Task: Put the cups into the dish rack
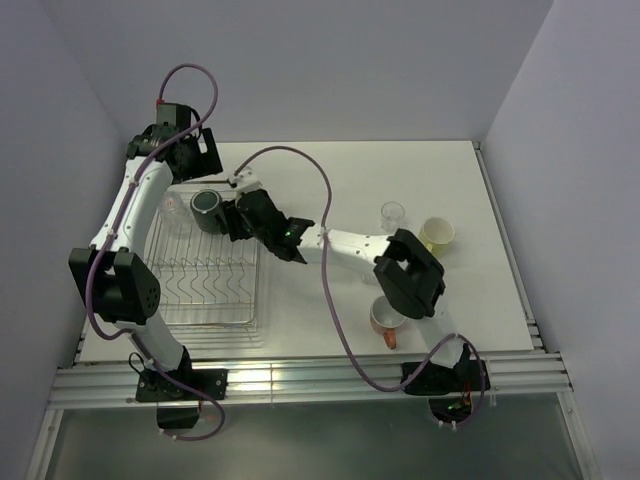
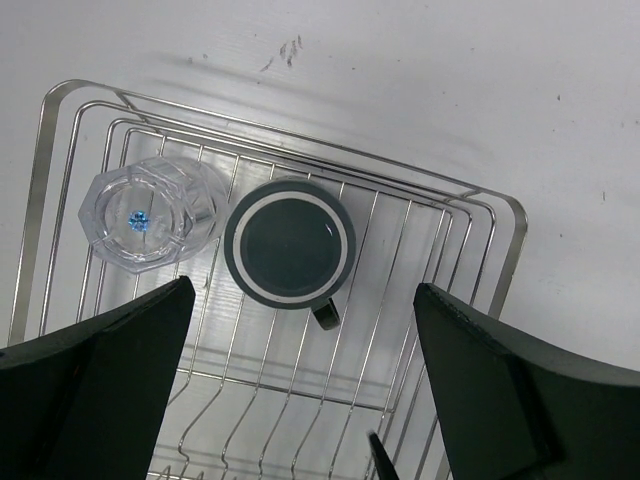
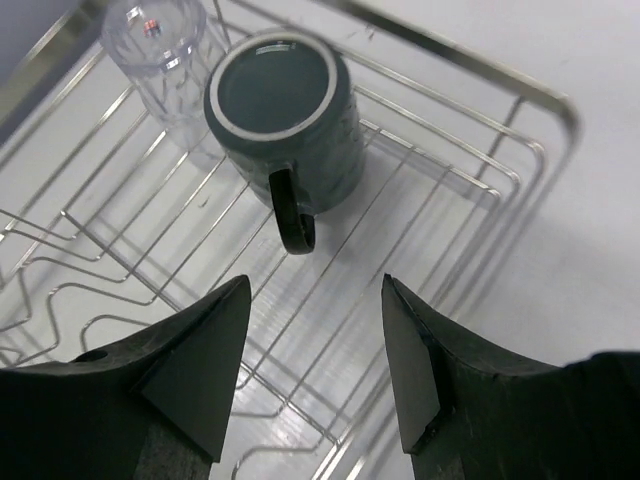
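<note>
Right gripper point(image 3: 315, 300) of mine stands partly open, empty; my left gripper point(image 2: 305, 290) gapes wide, empty. Beyond, one black mug point(image 3: 290, 110) sits upside down, axis upright, in the dish rack point(image 3: 530, 90), handle toward the lower frame. One inverted glass tumbler point(image 3: 160, 50) stands beside it, clipped at upper left. At the right of the top view: two more tumblers (one partly hidden under my arm), one yellow-green cup point(image 1: 437, 233), and one orange mug point(image 1: 385, 320).

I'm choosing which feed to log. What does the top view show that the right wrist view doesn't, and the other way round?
Only the top view: both arms, plus cups not yet loaded, namely the two table tumblers, a yellow-green cup and an orange mug. Only the right wrist view: the right gripper close up, jaws open and empty, and the handle of the dark mug pointing toward it. Both: the rack, the dark mug and the rack tumbler beside it.
</note>
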